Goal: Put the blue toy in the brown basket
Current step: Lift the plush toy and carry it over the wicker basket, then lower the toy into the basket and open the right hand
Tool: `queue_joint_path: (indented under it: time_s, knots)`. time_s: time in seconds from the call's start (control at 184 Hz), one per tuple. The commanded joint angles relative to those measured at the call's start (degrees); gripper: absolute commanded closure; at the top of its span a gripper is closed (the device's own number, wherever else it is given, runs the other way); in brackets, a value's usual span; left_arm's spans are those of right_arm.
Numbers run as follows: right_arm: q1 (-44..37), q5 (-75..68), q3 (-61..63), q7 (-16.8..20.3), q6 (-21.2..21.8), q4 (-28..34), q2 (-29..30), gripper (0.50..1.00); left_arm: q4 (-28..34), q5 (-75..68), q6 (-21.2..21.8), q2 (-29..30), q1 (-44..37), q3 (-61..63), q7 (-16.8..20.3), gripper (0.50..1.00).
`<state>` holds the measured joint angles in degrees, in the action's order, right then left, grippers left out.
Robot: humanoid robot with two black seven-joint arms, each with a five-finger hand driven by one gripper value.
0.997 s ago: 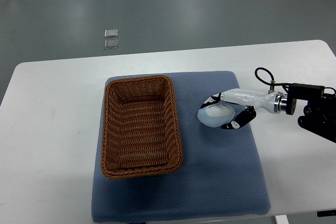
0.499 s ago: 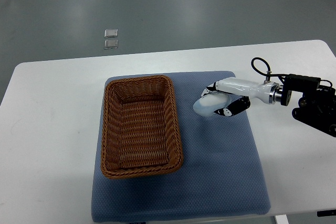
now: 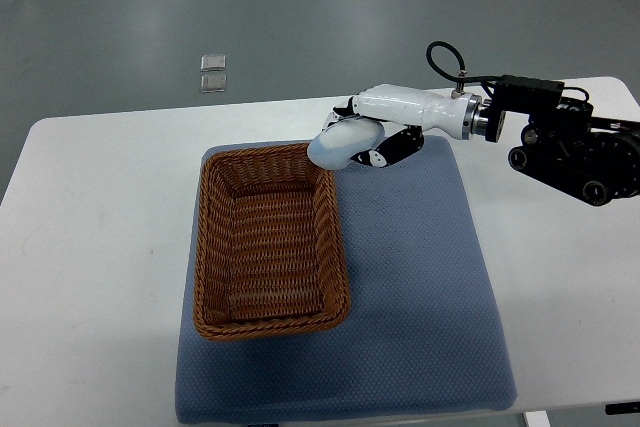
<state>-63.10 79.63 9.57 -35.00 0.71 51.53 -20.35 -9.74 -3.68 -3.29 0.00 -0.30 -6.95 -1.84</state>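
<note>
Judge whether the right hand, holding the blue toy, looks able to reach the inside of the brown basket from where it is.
Probably yes: the right hand holds the blue toy at the brown basket's far right corner, and nothing blocks its open top.

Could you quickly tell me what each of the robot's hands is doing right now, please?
Left hand: not in view.
Right hand: shut on the pale blue rounded toy, at the brown wicker basket's far right corner.

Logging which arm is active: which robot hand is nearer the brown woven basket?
Right. The right robot hand, gripping the pale blue toy, is at the brown woven basket's far right corner; the left is out of view.
</note>
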Motion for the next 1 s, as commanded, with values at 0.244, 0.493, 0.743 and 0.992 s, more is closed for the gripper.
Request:
queue_joint_path:
  time_s: [0.244,0.493,0.743,0.992]
  knots:
    - [-2.7,0.2,-5.3,0.0,0.4,-4.4,10.2,0.91,-0.2,0.0,0.0,0.0,1.4,0.0,0.0,0.5]
    - [-2.6,0.3,-6.3,0.0,0.7,-7.3,13.5,0.795,-0.2,0.0,0.0,0.0,1.4,0.0,0.0,0.5]
    - [-1.7,0.2,-6.2,0.0,0.3,-7.4,13.8,0.668,-0.4,0.0,0.0,0.0,1.4,0.0,0.0,0.5]
    - [-1.7,-4.3,-5.2,0.0,-0.1,-7.3,12.7,0.652,-0.3,0.0,0.0,0.0,1.4,0.0,-0.1,0.5]
